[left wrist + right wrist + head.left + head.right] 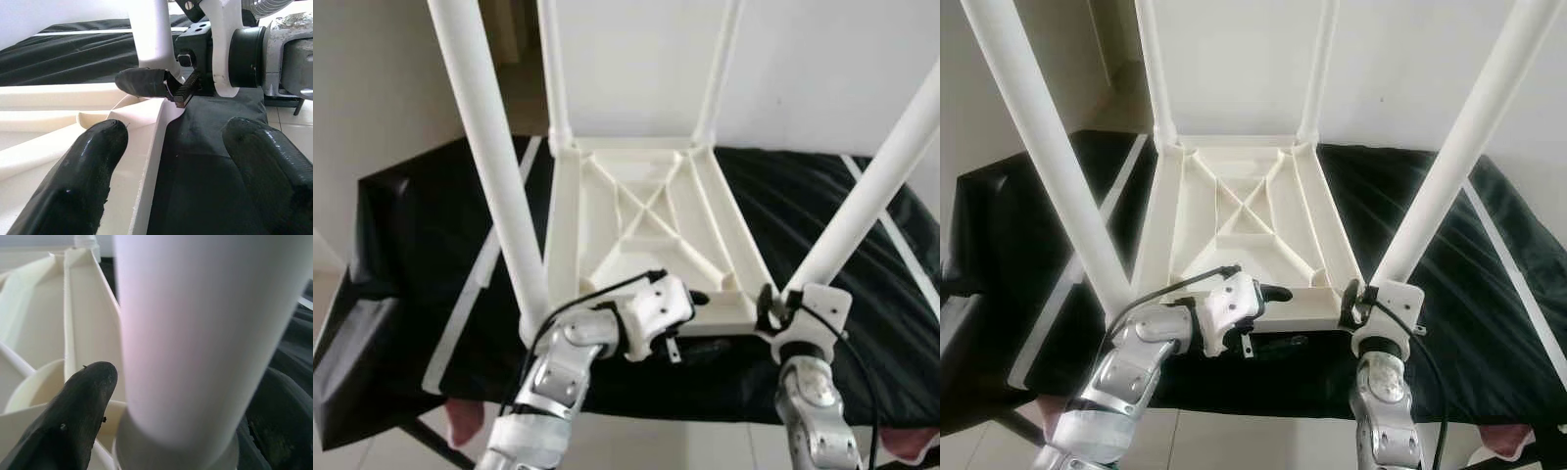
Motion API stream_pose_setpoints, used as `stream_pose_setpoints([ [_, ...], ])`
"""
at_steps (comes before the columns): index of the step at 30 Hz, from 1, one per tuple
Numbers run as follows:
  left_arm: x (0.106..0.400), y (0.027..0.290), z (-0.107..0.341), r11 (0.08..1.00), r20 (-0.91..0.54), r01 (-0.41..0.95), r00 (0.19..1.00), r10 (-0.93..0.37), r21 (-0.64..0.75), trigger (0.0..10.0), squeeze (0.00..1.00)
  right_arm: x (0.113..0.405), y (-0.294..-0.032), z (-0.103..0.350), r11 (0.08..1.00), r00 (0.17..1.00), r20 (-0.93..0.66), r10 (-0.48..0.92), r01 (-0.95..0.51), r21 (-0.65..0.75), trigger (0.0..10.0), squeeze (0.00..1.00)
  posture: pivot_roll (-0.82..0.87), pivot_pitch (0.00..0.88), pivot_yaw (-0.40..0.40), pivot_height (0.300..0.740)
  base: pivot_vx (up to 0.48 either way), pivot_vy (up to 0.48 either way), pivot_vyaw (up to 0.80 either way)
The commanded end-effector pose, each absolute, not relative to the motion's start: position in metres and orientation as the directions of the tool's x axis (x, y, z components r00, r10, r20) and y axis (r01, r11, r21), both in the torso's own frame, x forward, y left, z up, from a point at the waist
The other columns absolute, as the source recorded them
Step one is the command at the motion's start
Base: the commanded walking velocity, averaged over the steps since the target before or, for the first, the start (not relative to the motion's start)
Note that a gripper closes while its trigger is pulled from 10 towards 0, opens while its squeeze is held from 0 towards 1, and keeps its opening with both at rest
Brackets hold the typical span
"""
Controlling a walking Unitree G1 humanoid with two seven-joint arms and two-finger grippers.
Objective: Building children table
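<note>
Right gripper [773,305] jaws open around the 5 o'clock leg [867,191] at its socket | left gripper [166,161] jaws released, straddling the tabletop [646,211] rim | press the leg straight down while steadying the rim.

A plain room in a home is showing here, more spare corner than workshop. Bare white walls [636,59] are filling the upper part of the frame, and pale glossy floor tiles [685,446] are running along the bottom edge. A doorway [514,59] is opening at the upper left, with warmer brownish flooring beyond it. In the middle a desk draped in a black cloth [421,245] (crossed by white stripes) is carrying an upturned white plastic children's table [651,220], household furniture rather than shop or lab equipment.
</note>
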State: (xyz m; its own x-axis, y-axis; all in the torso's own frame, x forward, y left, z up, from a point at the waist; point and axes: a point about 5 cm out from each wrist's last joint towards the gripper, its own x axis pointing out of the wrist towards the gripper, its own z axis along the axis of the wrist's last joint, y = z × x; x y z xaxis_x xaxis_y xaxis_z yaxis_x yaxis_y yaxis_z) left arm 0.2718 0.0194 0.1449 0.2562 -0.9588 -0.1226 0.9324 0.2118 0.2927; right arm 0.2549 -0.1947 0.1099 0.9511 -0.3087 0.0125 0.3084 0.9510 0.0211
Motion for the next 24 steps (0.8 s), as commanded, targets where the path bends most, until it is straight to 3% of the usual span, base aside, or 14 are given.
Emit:
stream_pose_setpoints([
  [1,0.278,0.021,0.143,0.363,-0.086,0.885,0.402,-0.912,0.291,10.0,0.00,0.252,-0.196,0.106,0.957,0.957,0.008,-0.291,0.291,0.017,10.0,0.00,-0.03,0.000,-0.027,0.740,0.000,0.000,0.00],
  [7,0.280,0.020,0.140,0.370,-0.118,0.885,0.415,-0.902,0.282,10.0,0.00,0.251,-0.206,0.108,0.983,0.982,0.042,-0.185,0.184,0.020,10.0,0.00,-0.04,0.000,-0.016,0.740,0.000,0.000,0.00],
  [15,0.277,0.017,0.138,0.327,-0.137,0.912,0.367,-0.920,0.250,10.0,0.00,0.256,-0.226,0.115,0.998,0.998,0.053,-0.038,0.040,-0.037,10.0,0.00,-0.05,0.000,-0.011,0.740,0.000,0.000,0.00],
  [16,0.278,0.016,0.138,0.327,-0.140,0.908,0.370,-0.918,0.262,10.0,0.00,0.257,-0.229,0.117,0.999,0.999,0.052,-0.012,0.015,-0.051,9.3,0.00,-0.04,0.000,-0.013,0.740,0.000,0.000,0.00],
  [19,0.280,0.016,0.138,0.334,-0.141,0.904,0.380,-0.914,0.266,10.0,0.00,0.260,-0.232,0.118,0.998,0.998,0.047,0.031,-0.028,-0.064,9.2,0.00,-0.04,0.000,-0.015,0.740,0.000,0.000,0.00],
  [20,0.280,0.016,0.138,0.340,-0.143,0.905,0.383,-0.913,0.256,10.0,0.00,0.261,-0.232,0.120,0.995,0.997,0.044,0.064,-0.061,-0.075,5.8,0.00,-0.04,0.000,-0.017,0.740,0.000,0.000,0.00],
  [21,0.281,0.015,0.138,0.347,-0.143,0.905,0.388,-0.911,0.247,10.0,0.00,0.262,-0.233,0.121,0.992,0.994,0.046,0.096,-0.091,-0.088,4.8,0.00,-0.04,0.000,-0.017,0.740,0.000,0.000,0.00],
  [22,0.281,0.015,0.138,0.347,-0.143,0.905,0.388,-0.911,0.247,10.0,0.00,0.262,-0.233,0.121,0.992,0.994,0.046,0.096,-0.091,-0.088,4.8,0.00,-0.04,0.000,-0.017,0.740,0.000,0.000,0.00],
  [24,0.281,0.015,0.138,0.363,-0.148,0.908,0.397,-0.906,0.211,10.0,0.00,0.264,-0.235,0.122,0.987,0.991,0.042,0.127,-0.122,-0.107,0.2,0.00,-0.04,0.000,-0.024,0.740,0.000,0.000,0.00],
])
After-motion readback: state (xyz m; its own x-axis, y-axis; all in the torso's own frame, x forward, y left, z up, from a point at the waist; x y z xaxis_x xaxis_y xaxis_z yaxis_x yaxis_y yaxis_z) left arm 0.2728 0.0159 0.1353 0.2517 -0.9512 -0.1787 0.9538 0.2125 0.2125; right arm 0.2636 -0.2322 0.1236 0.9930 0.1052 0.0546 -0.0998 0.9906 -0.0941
